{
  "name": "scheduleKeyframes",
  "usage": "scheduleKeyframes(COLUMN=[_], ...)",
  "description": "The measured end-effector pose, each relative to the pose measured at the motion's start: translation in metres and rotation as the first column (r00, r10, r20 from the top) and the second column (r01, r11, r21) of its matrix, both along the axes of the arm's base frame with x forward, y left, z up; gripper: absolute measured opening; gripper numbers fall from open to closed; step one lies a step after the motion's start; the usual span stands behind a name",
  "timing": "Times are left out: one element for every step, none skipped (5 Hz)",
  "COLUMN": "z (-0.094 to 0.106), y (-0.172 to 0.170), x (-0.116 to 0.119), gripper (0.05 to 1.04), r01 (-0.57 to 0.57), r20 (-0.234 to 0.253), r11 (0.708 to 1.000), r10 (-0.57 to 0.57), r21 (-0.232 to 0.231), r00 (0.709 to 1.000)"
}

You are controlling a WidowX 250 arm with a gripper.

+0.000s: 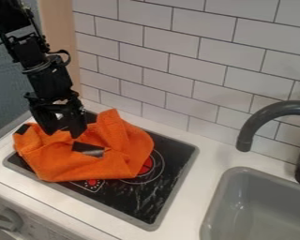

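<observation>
The black gripper (63, 134) hangs at the upper left over the stove, its two fingers apart and pointing down. Directly beneath and around the fingertips lies a crumpled orange cloth (124, 145), with a raised fold just right of the gripper. I cannot tell whether the fingertips touch it. A dark patch shows near the cloth's middle and another at its left corner. The cloth covers much of the black stove top (153, 194), leaving part of a red-centred burner ring visible at its right edge.
To the right are a grey sink (259, 206) and a dark curved faucet (265, 117). A white tiled wall (196, 70) rises behind the white counter (202, 140). At the lower left, a knob (10, 219) sits on the front panel.
</observation>
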State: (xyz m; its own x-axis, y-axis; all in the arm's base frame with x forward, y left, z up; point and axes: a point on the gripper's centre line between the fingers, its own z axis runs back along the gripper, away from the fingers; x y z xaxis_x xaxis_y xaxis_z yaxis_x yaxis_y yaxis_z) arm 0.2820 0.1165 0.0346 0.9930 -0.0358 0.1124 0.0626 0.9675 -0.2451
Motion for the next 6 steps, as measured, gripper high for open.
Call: scheduleKeyframes(z=[-0.009, -0.018, -0.021, -0.024, -0.026, -0.026], y=[0.001, 0.004, 0.004, 0.001, -0.007, -0.008], x=[-0.003, -0.006, -0.006, -0.003, 0.000, 0.000], gripper=[0.998, 0.998, 0.941, 0.629, 0.331, 0.129], r01=[-0.009, -0.015, -0.018, -0.013, 0.009, 0.011], r20=[-0.031, -0.059, -0.069, -0.053, -0.050, -0.049], r11=[1.000, 1.000, 1.000, 1.000, 1.000, 1.000], r10=[0.009, 0.016, 0.018, 0.014, -0.008, -0.010], r21=[0.000, 0.011, 0.008, 0.021, 0.028, 0.026], r00=[0.999, 0.998, 0.997, 0.998, 0.999, 0.999])
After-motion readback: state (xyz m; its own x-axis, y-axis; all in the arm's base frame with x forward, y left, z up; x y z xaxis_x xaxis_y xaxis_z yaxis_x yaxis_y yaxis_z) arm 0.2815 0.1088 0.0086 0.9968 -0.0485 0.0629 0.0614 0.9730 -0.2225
